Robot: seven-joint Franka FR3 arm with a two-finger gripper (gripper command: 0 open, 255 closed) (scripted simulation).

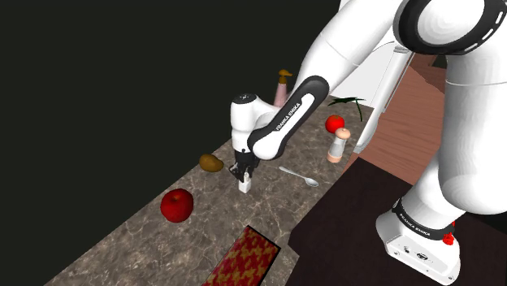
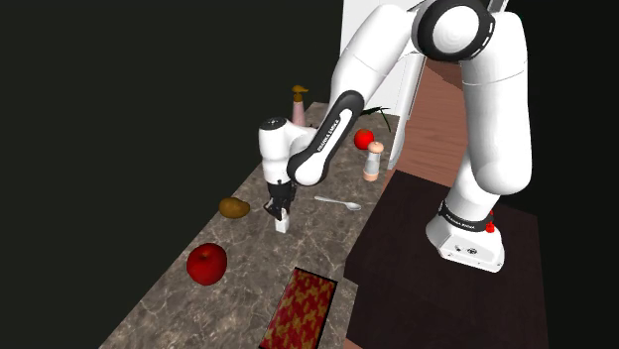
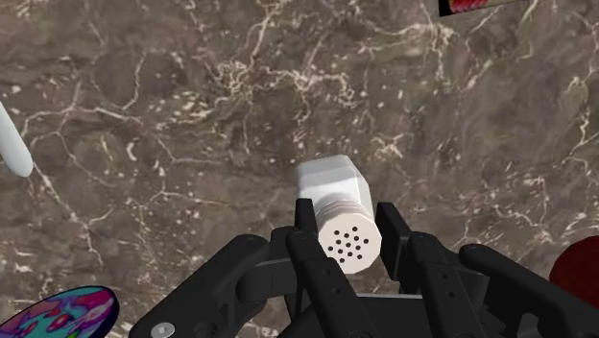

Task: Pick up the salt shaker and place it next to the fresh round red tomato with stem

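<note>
A: Where is the salt shaker (image 3: 331, 187)?
B: Between the 2 fingers of the gripper (image 3: 347, 229), which are closed on its holed cap, at the veined stone counter (image 1: 122, 244).
A: And now?
B: I think lift it straight, then carry it toward 2 o'clock in the shoulder view to the tomato (image 1: 335, 123), above the spoon (image 1: 299, 175). Beyond the counter is a black area.

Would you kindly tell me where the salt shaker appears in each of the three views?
Shoulder view: the salt shaker is near the middle of the counter, under the gripper.
Second exterior view: the salt shaker is mid-counter, below the gripper.
Wrist view: the salt shaker is clasped between the fingers, its holed cap facing the camera.
Shared landmark: the spoon lying nearby.
</note>
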